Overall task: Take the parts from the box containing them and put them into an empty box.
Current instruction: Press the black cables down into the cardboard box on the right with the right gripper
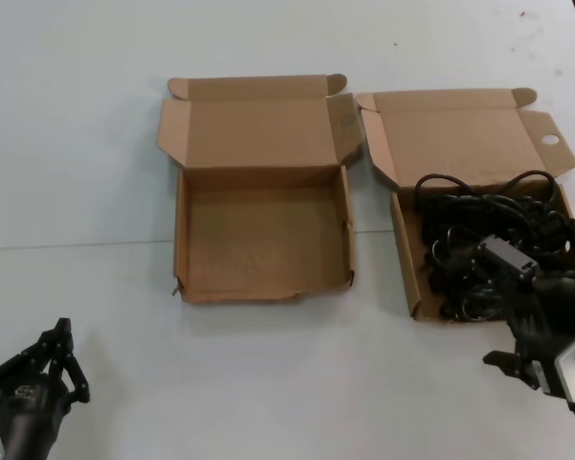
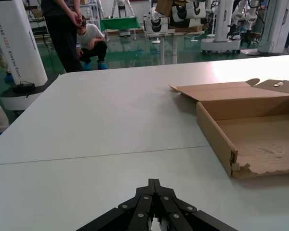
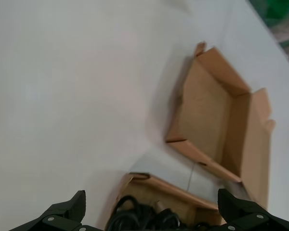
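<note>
Right claw (image 3: 147, 214): fingers spread wide, hovering over near edge of source box (image 1: 405, 259) holding cords (image 1: 479, 230). Descend straight, close on one bundle only, lift clear of wall, carry to empty box (image 1: 182, 240). Left claw (image 2: 154, 185): closed, parked on surface (image 1: 77, 144).

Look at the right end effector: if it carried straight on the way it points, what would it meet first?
Most likely the power cords piled in the right-hand box. The right end effector, open, frames them just ahead in its wrist view, though depth is unclear.
</note>
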